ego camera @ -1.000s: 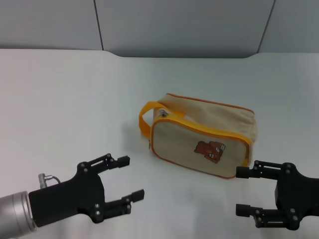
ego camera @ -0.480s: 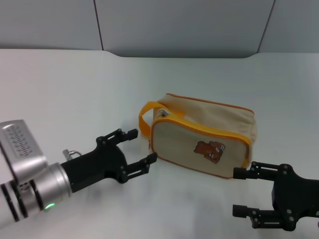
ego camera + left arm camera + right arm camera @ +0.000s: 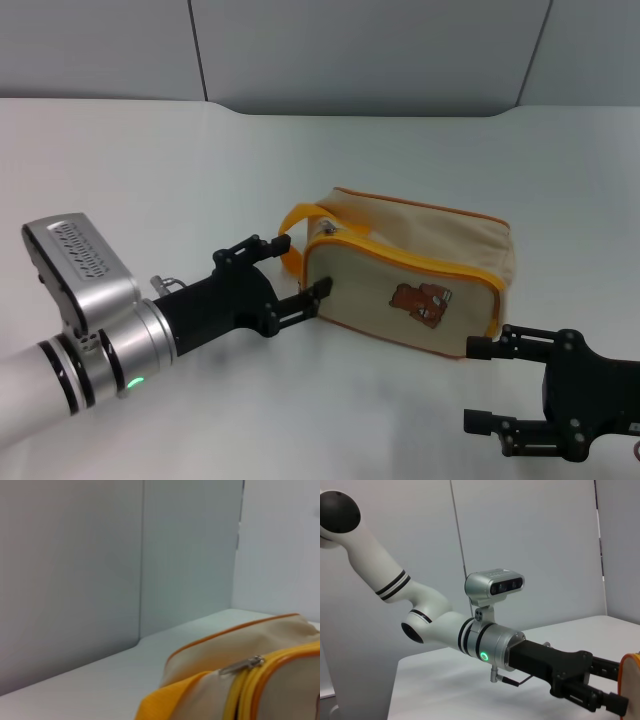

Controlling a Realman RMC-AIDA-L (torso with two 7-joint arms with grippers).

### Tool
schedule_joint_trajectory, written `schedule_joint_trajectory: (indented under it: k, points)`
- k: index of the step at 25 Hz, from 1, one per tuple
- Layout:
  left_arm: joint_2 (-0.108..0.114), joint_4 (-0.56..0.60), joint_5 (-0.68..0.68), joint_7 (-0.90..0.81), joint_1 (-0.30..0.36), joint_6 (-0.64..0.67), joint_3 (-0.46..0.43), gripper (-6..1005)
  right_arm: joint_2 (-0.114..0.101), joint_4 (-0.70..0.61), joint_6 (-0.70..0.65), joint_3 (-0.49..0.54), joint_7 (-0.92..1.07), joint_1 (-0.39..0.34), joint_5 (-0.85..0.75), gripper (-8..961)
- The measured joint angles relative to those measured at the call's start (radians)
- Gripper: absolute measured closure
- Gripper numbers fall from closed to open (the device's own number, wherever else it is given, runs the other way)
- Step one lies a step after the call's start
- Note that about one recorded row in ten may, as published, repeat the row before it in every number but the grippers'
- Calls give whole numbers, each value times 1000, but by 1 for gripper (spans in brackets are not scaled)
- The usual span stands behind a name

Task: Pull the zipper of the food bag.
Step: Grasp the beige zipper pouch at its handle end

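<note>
The beige food bag (image 3: 420, 262) with a brown bear patch (image 3: 421, 302) lies on the white table. Its yellow-orange zipper (image 3: 400, 262) runs around the front face, and the silver pull tab (image 3: 328, 228) sits at the bag's left end beside the strap loop (image 3: 292, 232). My left gripper (image 3: 304, 264) is open at that left end, one finger by the strap loop and the other at the front face's lower left edge. The left wrist view shows the pull tab (image 3: 243, 665) close up. My right gripper (image 3: 474, 384) is open and empty, just in front of the bag's right corner.
The white table (image 3: 150, 180) reaches back to a grey wall panel (image 3: 360, 50). The right wrist view shows my left arm (image 3: 485, 640) stretched toward the bag's orange edge (image 3: 629, 680).
My left gripper has moved forward and to the right, from the table's front left up to the bag's left end. The right gripper has barely moved. The bag has stayed put.
</note>
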Motion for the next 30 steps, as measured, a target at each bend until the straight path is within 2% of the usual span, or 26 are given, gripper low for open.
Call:
schedule_joint_trajectory:
  k: [4,9,13,23,30]
  points:
    - [0,-26,-2,43,-13,-10,-3,314,1,-2,5,0,0,0,0,213]
    - [0,-39,1,63,-15,-12,-46,328,2,1,23,2,0,0,1,214]
    - [0,-57,1,112,-16,-11,-51,340,10,-1,32,-2,-1,0,1,214]
    - [0,-69,0,129,-24,13,-66,828,11,-3,33,5,-2,0,2,215]
    - [0,-67,-3,142,-8,82,-80,939,11,2,28,59,-28,-11,21,216]
